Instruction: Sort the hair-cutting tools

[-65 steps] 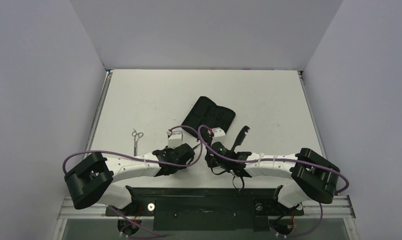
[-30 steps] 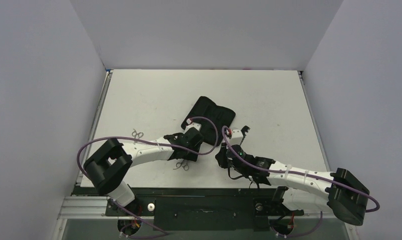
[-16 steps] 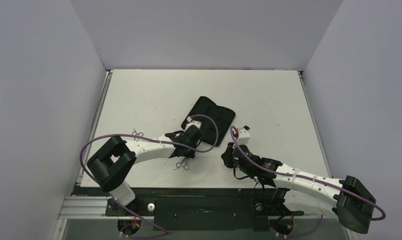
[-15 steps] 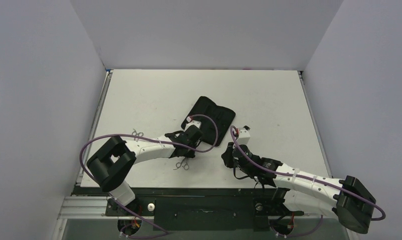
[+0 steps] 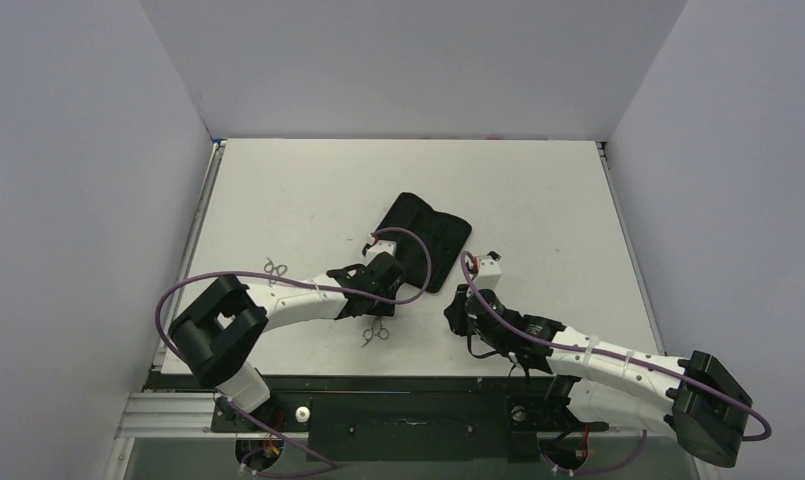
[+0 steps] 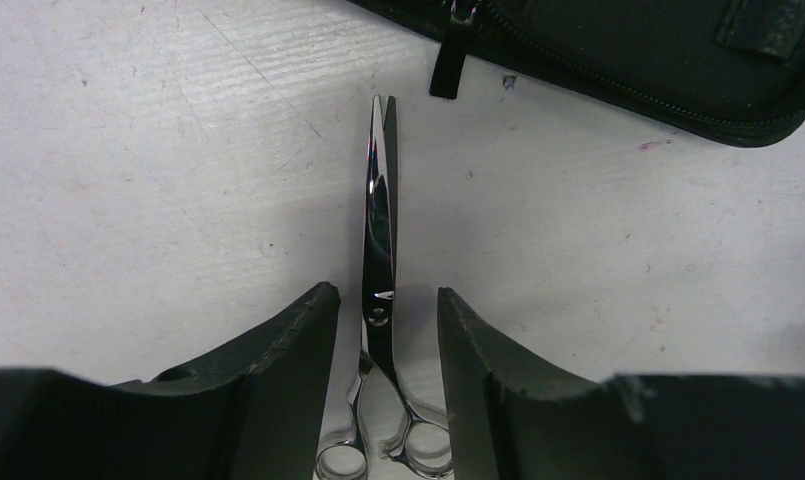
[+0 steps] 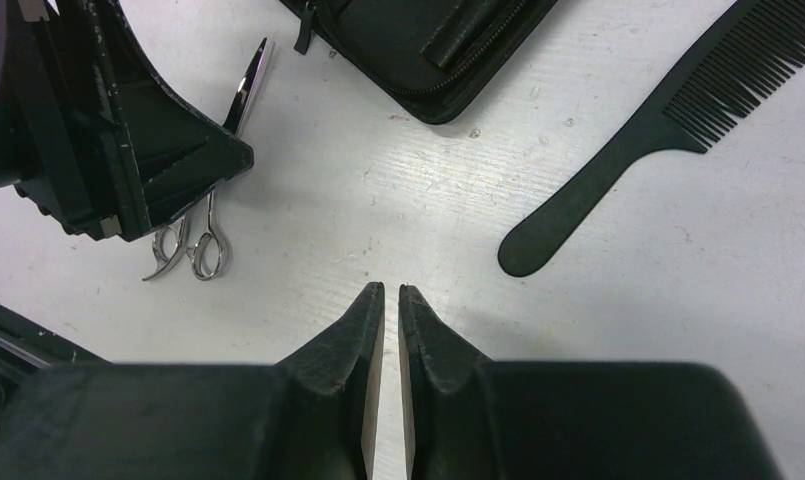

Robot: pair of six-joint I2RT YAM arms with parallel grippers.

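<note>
Scissors (image 6: 380, 250): lying flat on the table (image 6: 128, 150) with the blades slightly open. The tips point at the zip case (image 6: 628, 50) and stop just short of its zip pull (image 6: 446, 60). The finger rings lie toward the near edge.
Left gripper (image 6: 383, 292): lowered over the scissors, jaws partly open, one finger on each side of the pivot screw. Bare table shows between each finger and the metal, so nothing is gripped.
Right gripper (image 7: 391, 290): fingers drawn together to a thin slit with nothing between them, over bare table.
Comb (image 7: 618, 160): flat on the table with its rounded handle end toward the right gripper and its teeth away. It is near a corner of the case but apart from it.
Zip case: closed, at mid-table beyond both grippers, touching neither tool.
Change over half a second: in the overhead view the scissors' rings (image 5: 375, 332) sit slightly farther right. The left wrist is almost unmoved and the right arm's pose is unchanged.
Change over two seconds: both grippers were then close together near mid-table and the comb lay in plain overhead sight. Now the grippers are farther apart and the right wrist covers most of the comb from above.
</note>
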